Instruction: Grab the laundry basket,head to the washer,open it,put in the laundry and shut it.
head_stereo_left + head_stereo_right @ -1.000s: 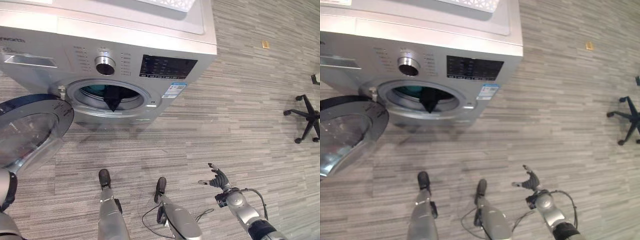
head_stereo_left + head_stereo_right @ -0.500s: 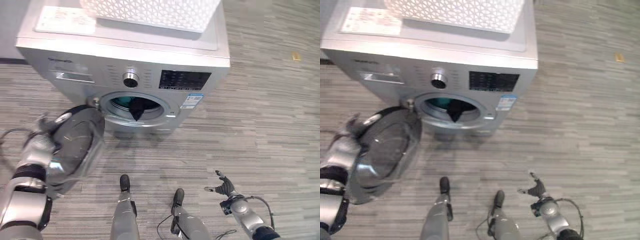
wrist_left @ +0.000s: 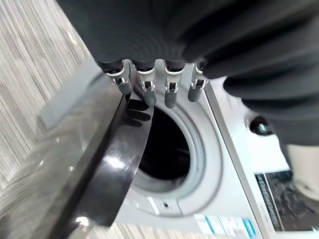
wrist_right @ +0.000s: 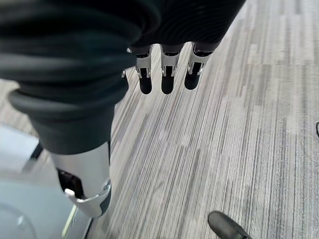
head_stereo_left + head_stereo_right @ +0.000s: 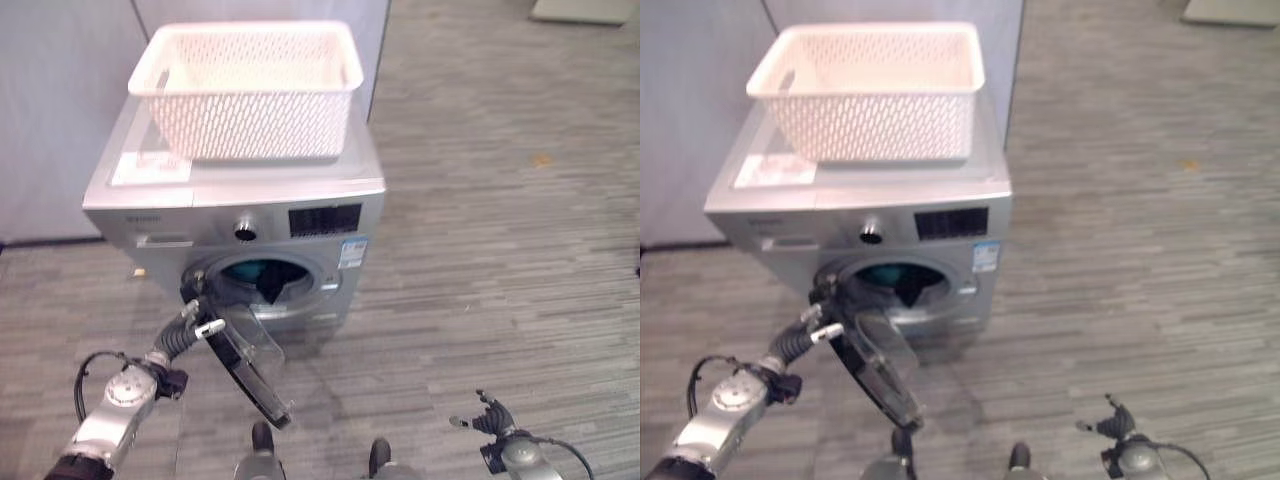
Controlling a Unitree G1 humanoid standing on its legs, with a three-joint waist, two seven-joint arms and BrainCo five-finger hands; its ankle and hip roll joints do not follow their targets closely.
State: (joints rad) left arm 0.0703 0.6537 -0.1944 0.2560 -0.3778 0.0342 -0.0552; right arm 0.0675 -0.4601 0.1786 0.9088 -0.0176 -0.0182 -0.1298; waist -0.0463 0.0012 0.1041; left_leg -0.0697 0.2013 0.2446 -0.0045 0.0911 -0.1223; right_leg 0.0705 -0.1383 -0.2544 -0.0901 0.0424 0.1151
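One silver front-loading washing machine [image 5: 300,200] sitting against a grey wall panel [image 5: 60,110], with one white perforated laundry basket [image 5: 248,90] parked on top of it, toward the back. Looks empty from this angle (inside floor only partly visible). One flat white label sheet [image 5: 152,168] lying on the lid just in front of the basket's left corner.

On the front panel: one round dial [image 5: 243,232], one dark display [image 5: 325,220], one small sticker [image 5: 353,254] under that.

One round glass door [image 5: 250,365], hanging partly open, hinged on the left side of the drum opening [image 5: 265,283] and swung out toward the camera. Laundry [image 5: 268,281] already in the drum: something dark draped at the mouth, something teal behind it. Can't count the pieces.

Left hand [image 5: 192,325] up against the door's top edge by the hinge, fingers [image 3: 169,92] straight and relaxed, tips resting on the dark door rim (not curled round anything).

Right hand [image 5: 487,418] hanging low and well apart from the washer, over the striped grey carpet [image 5: 480,250], fingers loosely spread, holding nothing.
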